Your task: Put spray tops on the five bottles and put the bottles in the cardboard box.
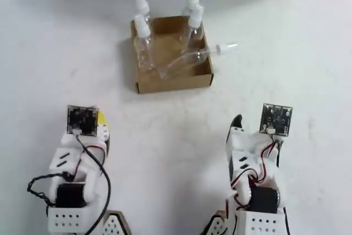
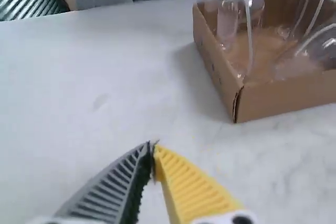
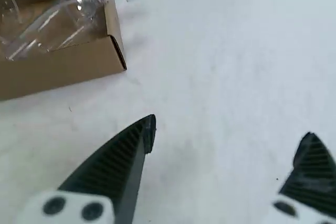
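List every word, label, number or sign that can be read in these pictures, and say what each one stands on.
There is no text that can be read in any view.
The cardboard box: plain brown walls, no print seen.
The bottles: clear, no labels on them.
The small boards on the arms' wrists: any markings are too small to read.

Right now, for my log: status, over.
Left end effector shut, right end effector open, both short of box. Bottles in box, spray tops on; one lying over rim.
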You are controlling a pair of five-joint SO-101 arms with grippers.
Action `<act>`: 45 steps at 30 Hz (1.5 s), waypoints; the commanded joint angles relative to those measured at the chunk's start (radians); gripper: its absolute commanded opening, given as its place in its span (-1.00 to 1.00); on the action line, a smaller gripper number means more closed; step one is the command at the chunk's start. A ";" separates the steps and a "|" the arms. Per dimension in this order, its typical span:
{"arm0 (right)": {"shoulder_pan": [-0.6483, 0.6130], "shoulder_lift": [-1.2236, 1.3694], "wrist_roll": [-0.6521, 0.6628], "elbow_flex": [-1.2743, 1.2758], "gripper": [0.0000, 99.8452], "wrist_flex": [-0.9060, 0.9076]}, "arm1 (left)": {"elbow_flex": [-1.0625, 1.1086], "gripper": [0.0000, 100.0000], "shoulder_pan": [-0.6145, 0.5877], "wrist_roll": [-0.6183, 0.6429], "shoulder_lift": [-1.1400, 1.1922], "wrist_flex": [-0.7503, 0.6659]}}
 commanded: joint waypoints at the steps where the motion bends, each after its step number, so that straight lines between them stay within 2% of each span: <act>1: 0.010 -0.013 0.011 0.003 -0.61 0.004 | 0.000 -0.95 -0.007 -0.008 -0.010 0.069; 4: 0.010 -0.013 0.011 0.005 -0.97 0.031 | 0.000 -0.95 -0.004 -0.008 -0.010 0.135; 5: 0.007 -0.013 0.011 0.009 -0.98 0.051 | 0.000 -0.95 -0.004 -0.008 -0.010 0.158; 8: 0.004 -0.013 0.011 0.054 -0.85 0.102 | 0.000 -0.95 -0.004 -0.008 -0.010 0.244; 13: 0.002 -0.012 0.011 0.133 -0.90 0.128 | 0.000 -0.95 -0.004 -0.009 -0.010 0.390; 22: -0.070 -0.013 0.006 0.133 -0.96 0.352 | -0.002 -0.96 -0.010 -0.008 -0.008 0.416; 26: -0.077 -0.013 0.008 0.133 -0.96 0.349 | -0.002 -0.95 -0.010 -0.008 -0.008 0.526; 45: -0.081 -0.013 0.008 0.133 -0.96 0.349 | -0.002 -0.95 -0.010 -0.008 -0.010 0.522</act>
